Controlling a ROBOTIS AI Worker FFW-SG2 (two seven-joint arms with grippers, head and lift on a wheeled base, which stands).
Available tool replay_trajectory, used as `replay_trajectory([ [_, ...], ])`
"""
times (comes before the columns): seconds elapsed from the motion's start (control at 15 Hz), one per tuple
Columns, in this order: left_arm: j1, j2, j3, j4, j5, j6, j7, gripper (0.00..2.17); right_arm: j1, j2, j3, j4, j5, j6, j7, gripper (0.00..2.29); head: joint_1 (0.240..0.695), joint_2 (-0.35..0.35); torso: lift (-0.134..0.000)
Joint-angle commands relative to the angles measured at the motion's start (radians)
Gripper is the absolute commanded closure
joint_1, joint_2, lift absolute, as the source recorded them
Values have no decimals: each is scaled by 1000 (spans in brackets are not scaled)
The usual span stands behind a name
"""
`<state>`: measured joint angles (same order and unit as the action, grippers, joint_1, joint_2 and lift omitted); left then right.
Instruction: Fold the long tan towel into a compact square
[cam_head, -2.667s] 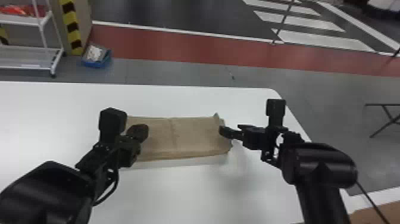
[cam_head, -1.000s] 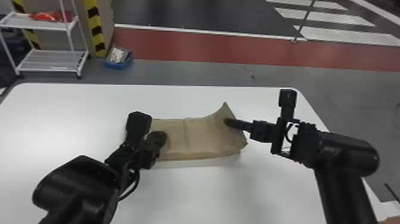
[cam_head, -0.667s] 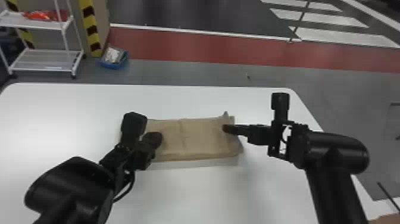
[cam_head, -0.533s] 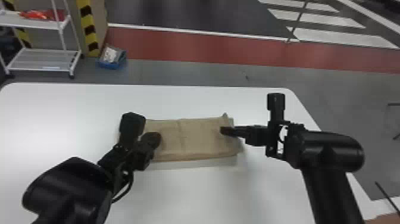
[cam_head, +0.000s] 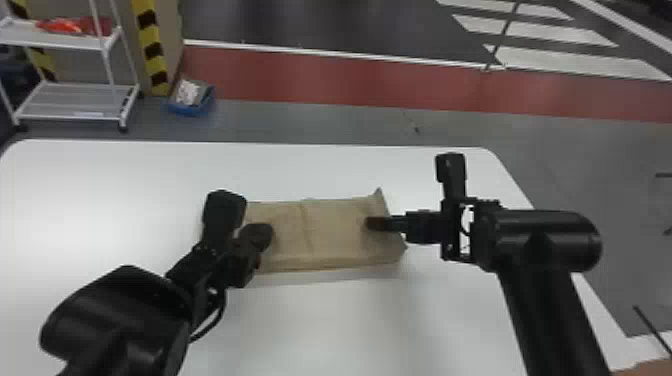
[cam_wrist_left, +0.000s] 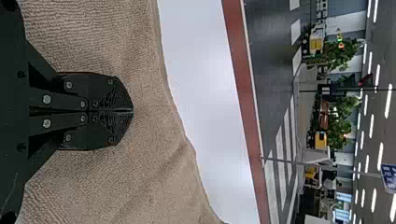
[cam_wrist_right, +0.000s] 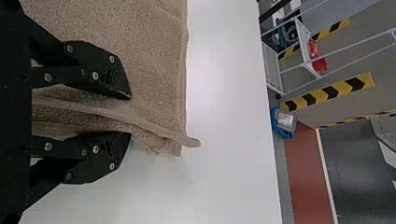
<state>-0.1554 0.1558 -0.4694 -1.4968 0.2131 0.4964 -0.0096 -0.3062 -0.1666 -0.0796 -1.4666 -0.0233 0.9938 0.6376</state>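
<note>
The tan towel (cam_head: 330, 231) lies folded as a flat rectangle on the white table, its right far corner poking up. My left gripper (cam_head: 260, 235) rests at the towel's left part. In the left wrist view the left gripper (cam_wrist_left: 132, 111) has its fingertips together, over the towel (cam_wrist_left: 149, 154). At the towel's right end is my right gripper (cam_head: 372, 223). In the right wrist view the right gripper (cam_wrist_right: 130, 114) is closing, the towel's layered edge (cam_wrist_right: 107, 114) lying between its two fingers.
The white table (cam_head: 350, 320) extends around the towel. On the floor beyond its far edge are a white shelf rack (cam_head: 75, 100) and a blue bin (cam_head: 190, 102).
The towel's right end, raised about a second ago, has come down flatter. My right gripper has lowered with it. The head view has shifted slightly, and my left gripper stays at the towel's left part.
</note>
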Motion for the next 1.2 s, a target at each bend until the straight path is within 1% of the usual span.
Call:
replay_trajectory([
  [0.0, 4, 4, 0, -7, 0, 0, -1, 2071, -13, -1, -12, 28, -38, 6, 21, 1430, 695, -186, -124],
  [0.07, 5, 4, 0, -8, 0, 0, -1, 2071, -13, 1, -14, 28, -46, 6, 30, 1578, 695, -183, -124],
  [0.13, 5, 5, 2, -8, 0, 0, -1, 2071, -7, 1, -20, 28, -53, 3, 42, 1652, 695, -180, -124],
  [0.33, 27, 7, 11, -42, 0, 0, -6, 2071, 19, 1, -42, 0, -96, -10, 48, 1656, 695, -171, -124],
  [0.47, 60, 7, 29, -118, 0, -3, 5, 2071, 30, -2, -71, -12, -101, -22, 50, 1656, 695, -171, -124],
  [0.53, 77, 10, 43, -174, 2, 0, 7, 2067, 30, -11, -84, -12, -103, -22, 48, 1656, 695, -174, -124],
  [0.67, 91, 24, 61, -240, 9, 0, 11, 2067, 36, -31, -103, -12, -109, -19, 50, 1656, 695, -188, -124],
  [0.8, 91, 51, 80, -281, 23, 34, 10, 2067, 42, -50, -115, -20, -118, -7, 50, 1656, 695, -199, -124],
  [1.0, 102, 74, 89, -281, 20, 64, -20, 2071, 45, -54, -135, -41, -122, 9, 51, 1656, 695, -207, -124],
  [1.13, 117, 77, 87, -263, 3, 64, -49, 2071, 45, -53, -138, -58, -144, 46, 56, 1656, 695, -208, -124],
])
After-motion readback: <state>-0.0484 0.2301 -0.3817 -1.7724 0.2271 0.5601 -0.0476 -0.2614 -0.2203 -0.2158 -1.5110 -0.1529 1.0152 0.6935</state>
